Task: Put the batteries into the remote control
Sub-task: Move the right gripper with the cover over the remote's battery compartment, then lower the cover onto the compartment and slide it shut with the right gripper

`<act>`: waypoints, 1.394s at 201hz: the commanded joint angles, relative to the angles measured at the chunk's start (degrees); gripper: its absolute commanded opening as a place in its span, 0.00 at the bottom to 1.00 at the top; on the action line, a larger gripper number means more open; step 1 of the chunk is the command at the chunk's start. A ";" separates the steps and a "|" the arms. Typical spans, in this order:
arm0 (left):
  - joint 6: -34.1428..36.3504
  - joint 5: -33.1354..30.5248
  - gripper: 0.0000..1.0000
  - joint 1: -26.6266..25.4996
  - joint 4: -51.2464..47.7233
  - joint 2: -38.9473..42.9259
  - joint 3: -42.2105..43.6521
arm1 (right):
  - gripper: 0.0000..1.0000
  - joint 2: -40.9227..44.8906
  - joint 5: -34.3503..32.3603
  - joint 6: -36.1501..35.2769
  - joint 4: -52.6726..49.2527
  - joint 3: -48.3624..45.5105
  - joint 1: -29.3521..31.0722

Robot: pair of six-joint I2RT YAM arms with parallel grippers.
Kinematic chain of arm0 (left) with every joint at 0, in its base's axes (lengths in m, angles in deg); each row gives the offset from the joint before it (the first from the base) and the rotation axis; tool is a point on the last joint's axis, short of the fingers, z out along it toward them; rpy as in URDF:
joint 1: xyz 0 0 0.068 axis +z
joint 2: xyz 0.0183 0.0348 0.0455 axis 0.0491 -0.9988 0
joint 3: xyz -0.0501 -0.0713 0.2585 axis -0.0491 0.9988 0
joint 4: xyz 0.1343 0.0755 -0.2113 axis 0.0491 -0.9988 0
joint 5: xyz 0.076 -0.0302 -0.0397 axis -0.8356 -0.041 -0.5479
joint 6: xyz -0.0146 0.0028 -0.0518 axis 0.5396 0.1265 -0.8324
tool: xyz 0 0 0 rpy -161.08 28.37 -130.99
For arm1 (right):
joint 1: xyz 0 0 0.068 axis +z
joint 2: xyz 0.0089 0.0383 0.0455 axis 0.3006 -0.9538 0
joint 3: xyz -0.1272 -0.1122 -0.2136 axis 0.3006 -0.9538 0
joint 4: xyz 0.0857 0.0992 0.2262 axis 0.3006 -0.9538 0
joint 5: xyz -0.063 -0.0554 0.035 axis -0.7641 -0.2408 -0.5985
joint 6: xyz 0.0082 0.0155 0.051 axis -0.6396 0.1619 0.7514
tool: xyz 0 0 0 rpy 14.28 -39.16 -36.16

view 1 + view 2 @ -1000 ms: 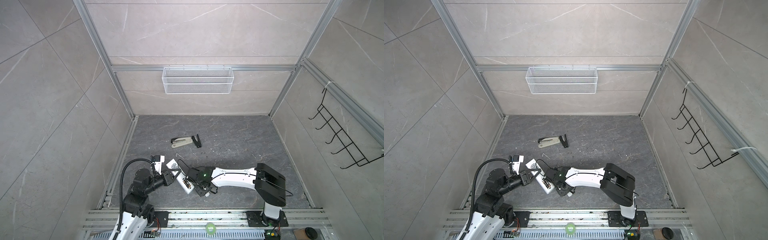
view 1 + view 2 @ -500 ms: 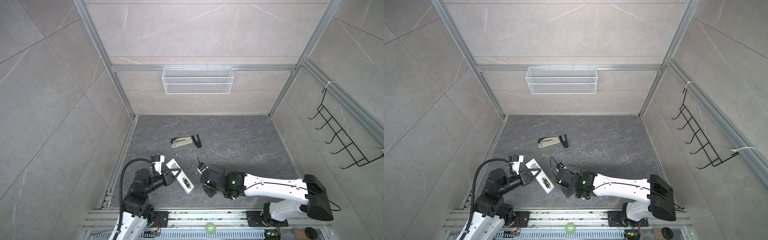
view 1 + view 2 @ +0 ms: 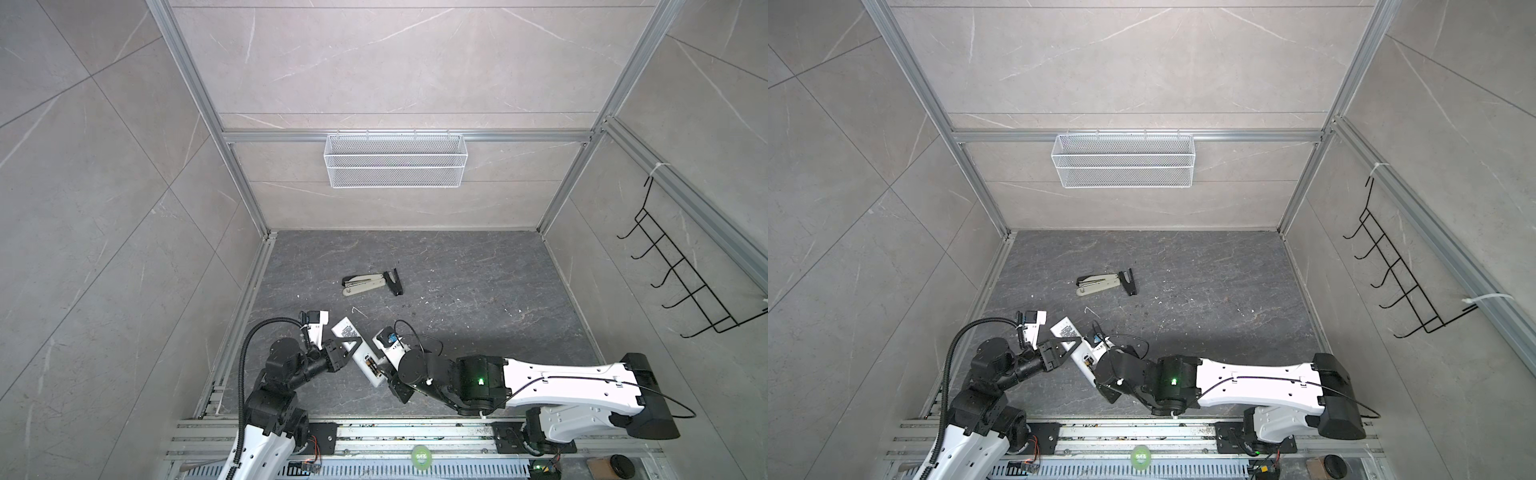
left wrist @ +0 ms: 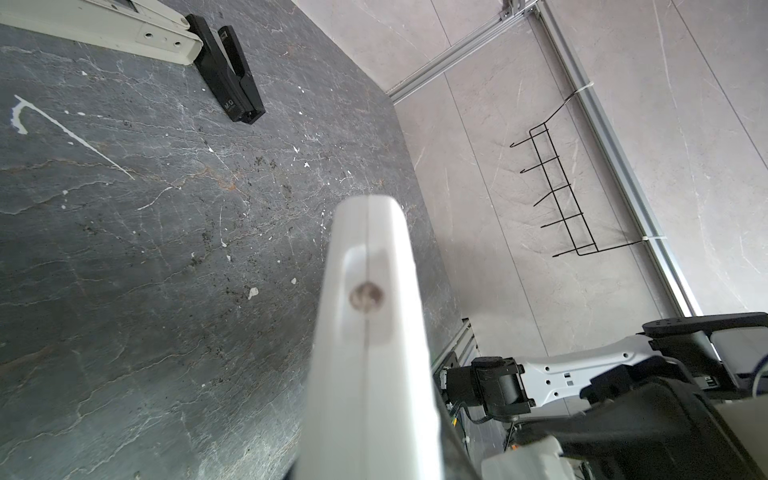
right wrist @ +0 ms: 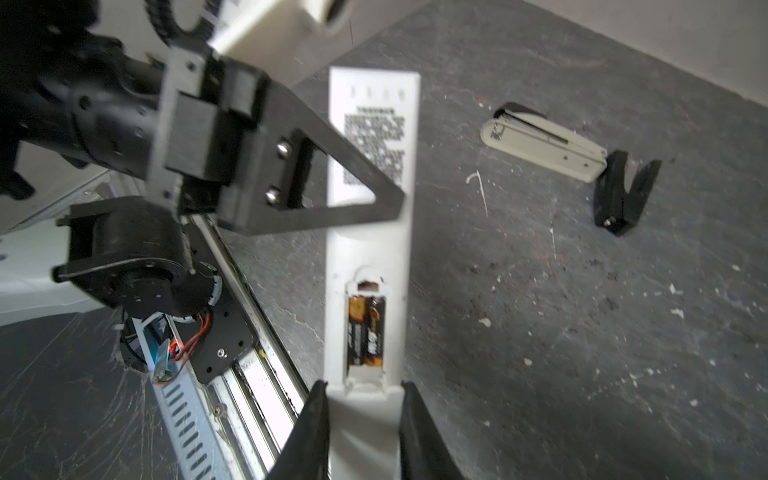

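Observation:
The white remote control point(image 3: 347, 332) point(image 3: 1064, 330) is held back-up and slanted above the front left of the floor. My left gripper point(image 3: 350, 347) point(image 3: 1066, 345) is shut across its middle; its black finger point(image 5: 332, 183) crosses the printed label. The left wrist view shows only the remote's point(image 4: 370, 332) far end. Two black-and-gold batteries point(image 5: 365, 330) point(image 3: 372, 366) lie side by side in the open compartment. My right gripper point(image 5: 364, 386) point(image 3: 388, 374) point(image 3: 1096, 372) stands at the remote's near end, shut on a white flat piece that looks like the battery cover point(image 5: 363, 419), butted against the compartment's edge.
A beige stapler point(image 3: 365, 284) point(image 3: 1098, 284) point(image 5: 540, 145) point(image 4: 124, 25) with its black part swung open lies further back mid-floor. A thin white scrap point(image 3: 358, 311) lies between it and the remote. A wire basket point(image 3: 395, 160) hangs on the back wall, a black hook rack point(image 3: 685, 286) on the right wall.
Half a second ago my right gripper stood off to the right of the remote; now it is back at the remote's near end. The left gripper and remote have not moved.

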 commanded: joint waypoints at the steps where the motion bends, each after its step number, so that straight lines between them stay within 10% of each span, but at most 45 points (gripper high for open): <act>1: 1.49 0.87 0.00 0.06 2.12 0.63 -2.18 | 0.12 -2.01 -3.77 -2.04 3.35 2.56 0.86; 280: -0.41 4.09 0.00 0.09 5.09 2.97 -1.56 | 0.12 -7.35 -6.06 -1.42 3.88 1.31 1.17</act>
